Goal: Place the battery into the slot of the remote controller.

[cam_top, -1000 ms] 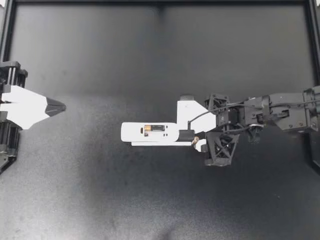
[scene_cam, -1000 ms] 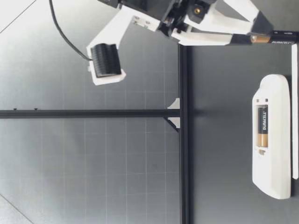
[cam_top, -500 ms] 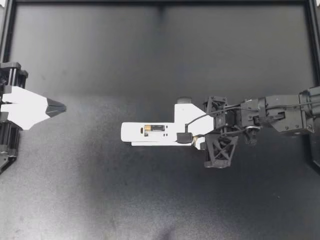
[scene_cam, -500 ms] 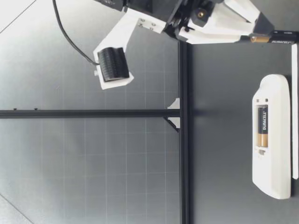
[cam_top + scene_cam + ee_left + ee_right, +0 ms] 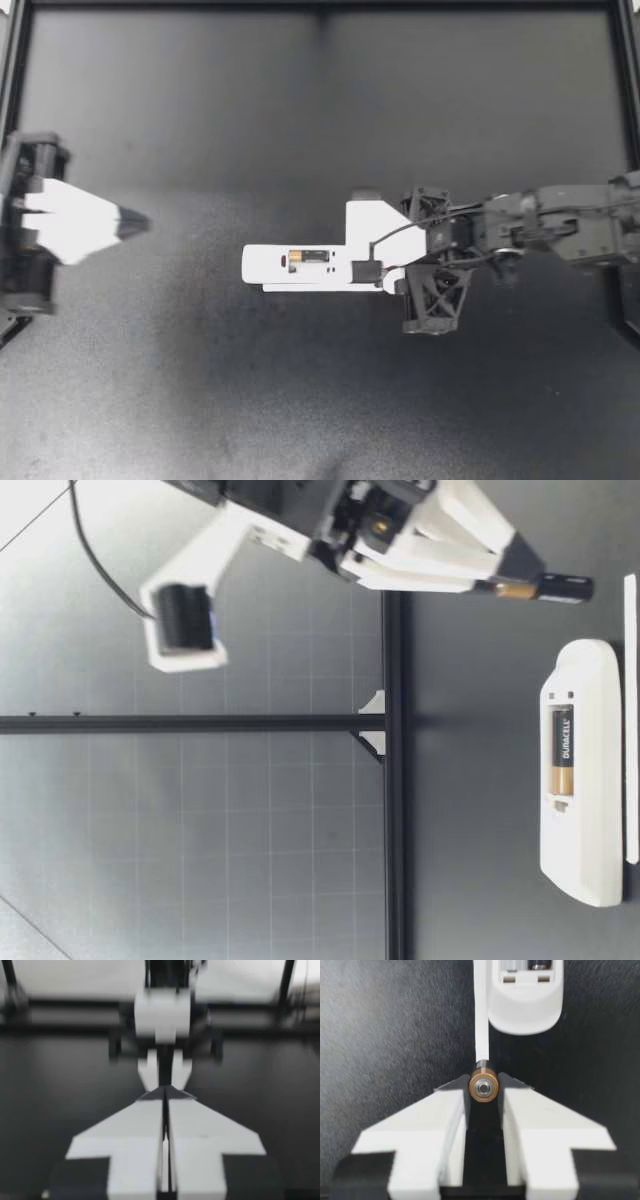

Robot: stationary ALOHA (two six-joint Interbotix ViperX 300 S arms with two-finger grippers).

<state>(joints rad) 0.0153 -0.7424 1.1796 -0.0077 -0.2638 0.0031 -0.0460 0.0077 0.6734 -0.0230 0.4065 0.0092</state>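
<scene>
Matte black table (image 5: 200, 110) with a soft sheen, black frame rail (image 5: 320, 5) along its edges, pale grey gridded backdrop (image 5: 200, 830) beyond, upright black post (image 5: 180, 723), white corner bracket (image 5: 374, 720) at its foot

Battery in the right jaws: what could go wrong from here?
1. The right jaws pinch the battery only at one end, above the table. Pushed against the remote, it may tilt or slip out.
2. Nothing holds the remote: the left jaws are shut and far from it, so a push may slide it.
3. The thin white strip beside the remote could be bumped.
</scene>
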